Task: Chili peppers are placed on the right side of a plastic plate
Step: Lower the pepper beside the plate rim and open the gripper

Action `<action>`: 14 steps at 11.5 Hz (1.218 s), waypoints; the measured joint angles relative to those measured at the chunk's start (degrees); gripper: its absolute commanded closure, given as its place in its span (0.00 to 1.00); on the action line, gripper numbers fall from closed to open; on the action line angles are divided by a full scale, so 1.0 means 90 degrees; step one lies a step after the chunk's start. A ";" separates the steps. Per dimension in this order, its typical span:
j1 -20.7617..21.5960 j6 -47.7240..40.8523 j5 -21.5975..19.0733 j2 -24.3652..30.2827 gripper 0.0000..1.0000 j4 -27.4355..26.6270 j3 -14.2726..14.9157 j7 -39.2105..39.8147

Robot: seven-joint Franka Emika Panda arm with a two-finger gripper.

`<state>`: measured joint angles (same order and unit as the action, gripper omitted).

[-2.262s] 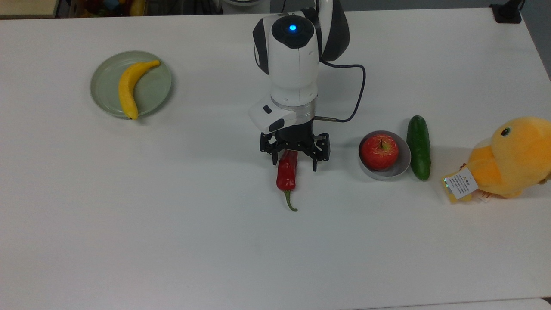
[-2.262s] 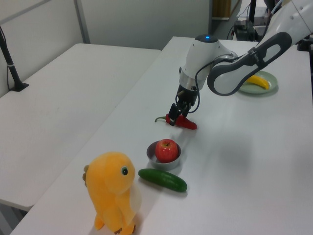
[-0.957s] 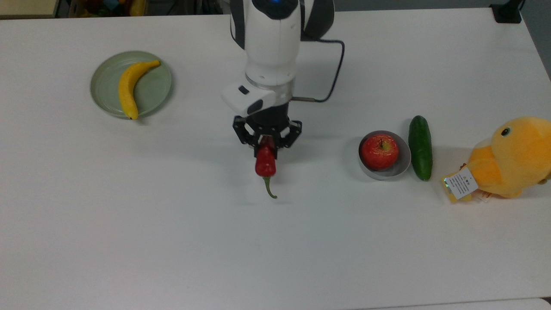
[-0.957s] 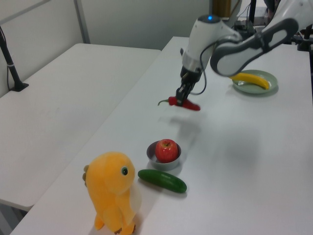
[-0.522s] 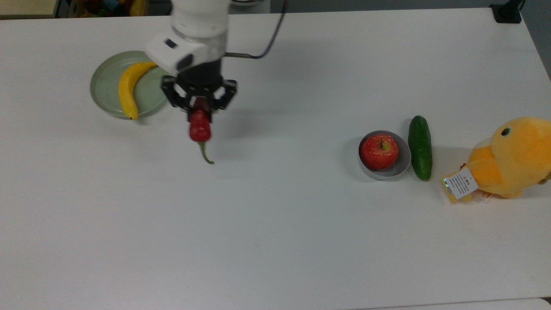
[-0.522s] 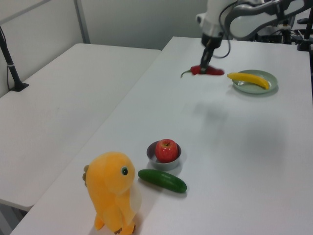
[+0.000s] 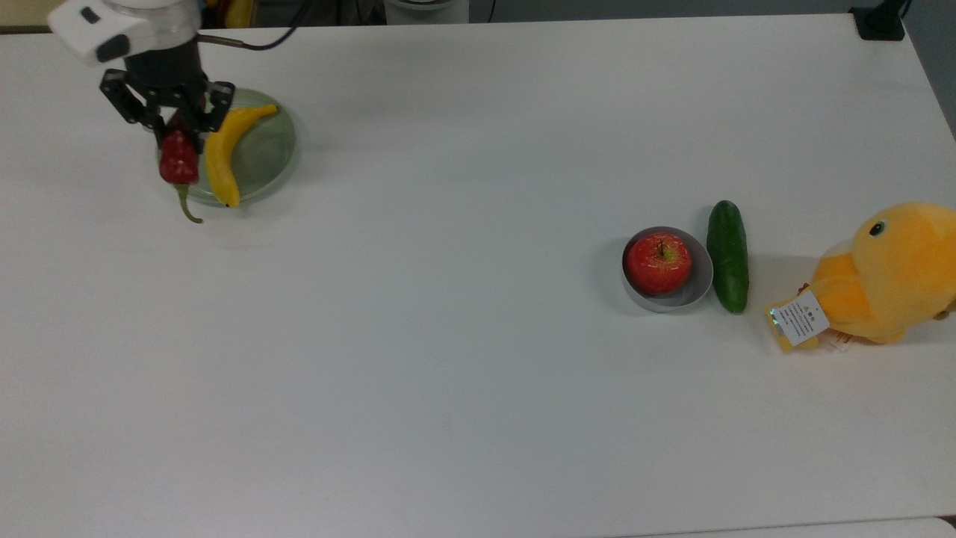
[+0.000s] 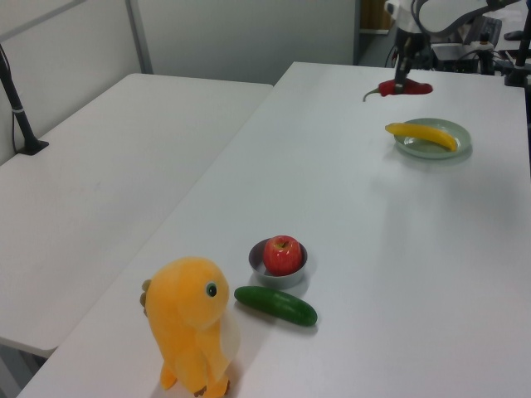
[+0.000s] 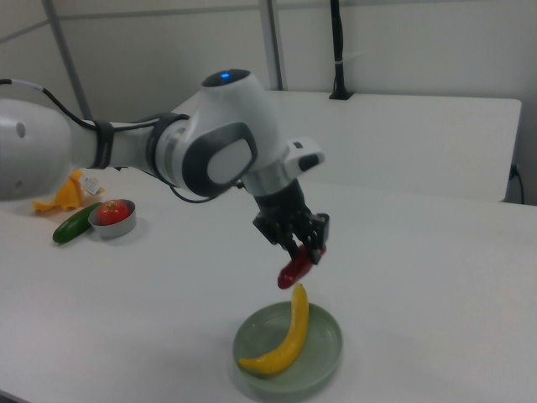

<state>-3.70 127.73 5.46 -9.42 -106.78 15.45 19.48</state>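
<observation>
My gripper [image 7: 173, 128], black hard plastic, clamps a glossy chili pepper [image 7: 178, 162]. Beneath it: matt plastic plate [image 7: 274, 153], smooth waxy banana [image 7: 222, 154]. Far off: metal bowl [image 7: 692, 294], plush cloth toy [image 7: 889, 275].

Arm extended, gripper [image 7: 177, 128] pointing down, fingers clamped.

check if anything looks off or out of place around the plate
Nothing looks spilled or damaged. One small oddity: the banana lies across the plastic plate with its lower tip overhanging the rim. The gripper holds the chili pepper in the air near the plate, not yet set down.
</observation>
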 measured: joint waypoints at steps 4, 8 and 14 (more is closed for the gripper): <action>-0.0882 0.0000 -0.0309 -0.0099 0.79 -0.0095 0.0036 0.0798; -0.1134 0.0437 -0.0310 -0.0604 0.79 -0.0140 0.0035 0.0935; -0.1247 0.0644 -0.0310 -0.0984 0.00 -0.0143 0.0035 0.1322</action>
<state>-14.92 133.52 2.67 -18.28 -108.06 15.76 31.38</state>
